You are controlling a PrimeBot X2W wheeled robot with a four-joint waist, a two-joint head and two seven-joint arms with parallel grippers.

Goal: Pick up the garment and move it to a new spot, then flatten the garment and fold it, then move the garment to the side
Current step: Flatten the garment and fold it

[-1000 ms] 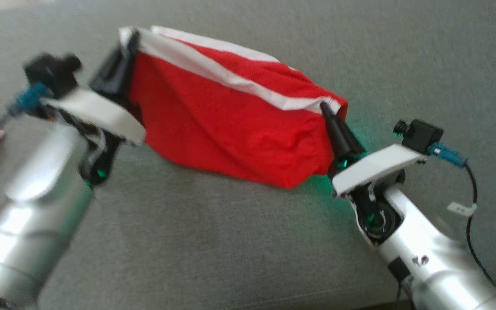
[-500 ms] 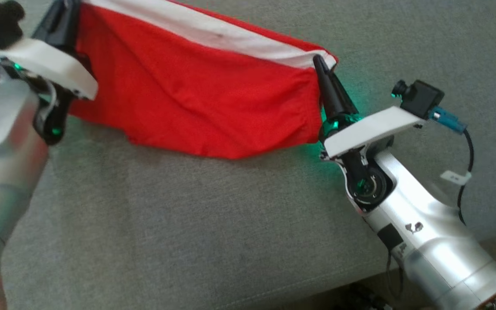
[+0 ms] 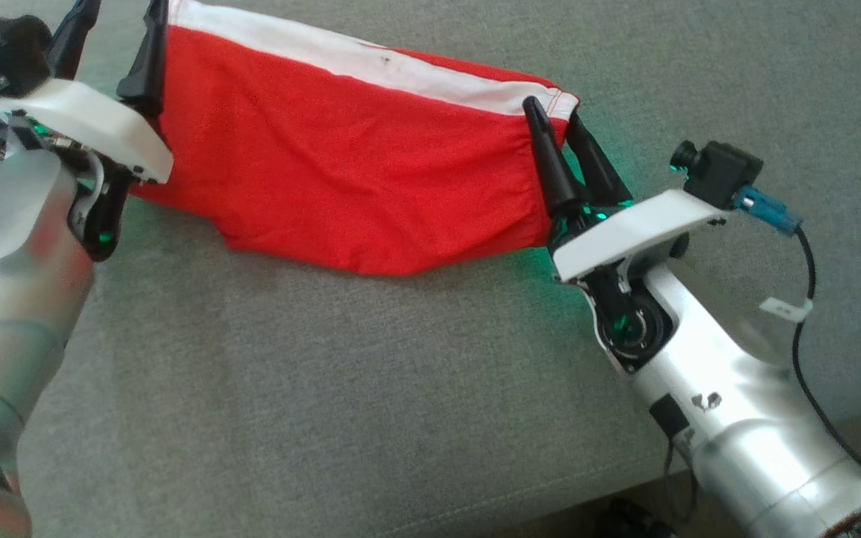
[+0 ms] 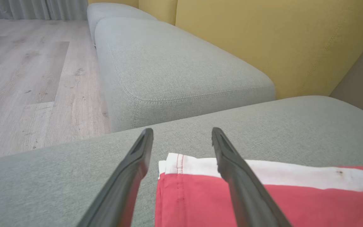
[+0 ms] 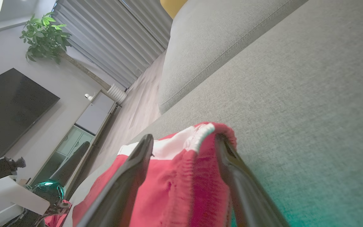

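- The right gripper (image 3: 551, 112) has its jaws spread wide and clamps nothing. The gathered end of the garment (image 3: 341, 172) sits right between its fingers, humped up off the cushion in the right wrist view. Whether the cloth touches the pads cannot be told.
- The left gripper (image 3: 113, 37) is likewise spread wide and empty. The garment's other end, a flat corner, lies between and just below its fingers.
- From either gripper the red cloth runs straight toward the other, so its long axis joins the two. The white band (image 3: 371, 63) lies along the edge farther from the robot.
- Neither arm is nearer overall. Each has its own end at its fingertips, so a grasp probably needs only a short dip and a close.
- The grey sofa cushion (image 3: 326, 388) carries on past both sets of fingertips.
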